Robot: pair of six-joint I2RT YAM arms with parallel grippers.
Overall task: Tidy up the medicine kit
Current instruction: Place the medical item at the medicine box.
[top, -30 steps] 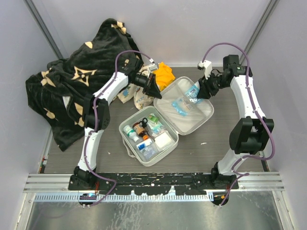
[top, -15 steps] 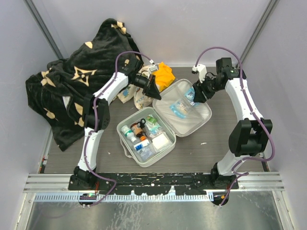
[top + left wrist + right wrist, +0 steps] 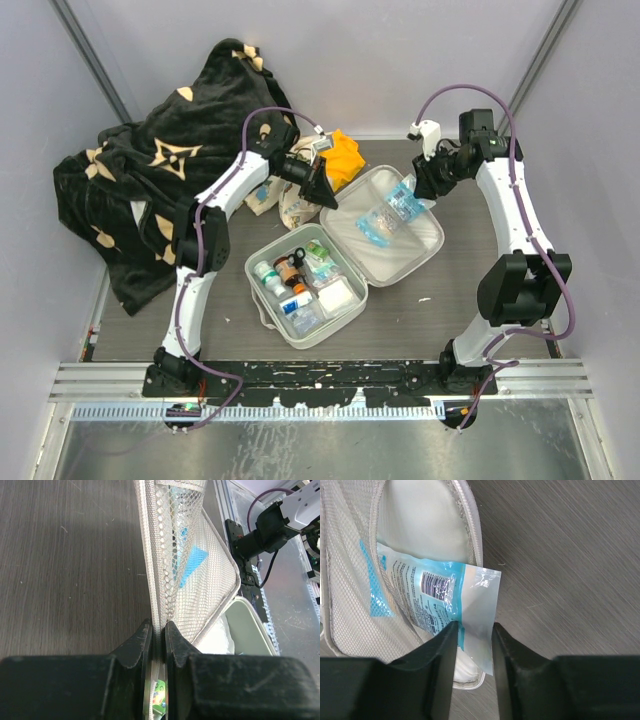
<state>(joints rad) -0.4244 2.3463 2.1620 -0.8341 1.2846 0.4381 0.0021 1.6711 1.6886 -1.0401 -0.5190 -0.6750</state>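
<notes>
While the medicine kit (image 3: 252, 275) lies open in the middle of the table (image 3: 460, 300), its base sits nearer the arms, packed with small bottles and boxes (image 3: 300, 280), and its lid (image 3: 400, 258) is flung back toward the far right. Up at the lid's far-left edge, the left gripper (image 3: 159, 630) is clamped tight on the zip rim, fingers nearly touching with only the fabric between them, and the mesh pocket (image 3: 192, 540) stretches away from that pinch. Over on the other side, the right gripper (image 3: 472, 630) hangs at the lid's far-right rim, jaws part-way apart, and the clear end of a blue-and-white packet (image 3: 435, 597) lies between them; I cannot tell whether they are pressing it. That packet pokes out over the lid's rim. Behind the kit, an orange cloth (image 3: 345, 155) and a dark patterned blanket (image 3: 150, 190) sit heaped at the far left.
</notes>
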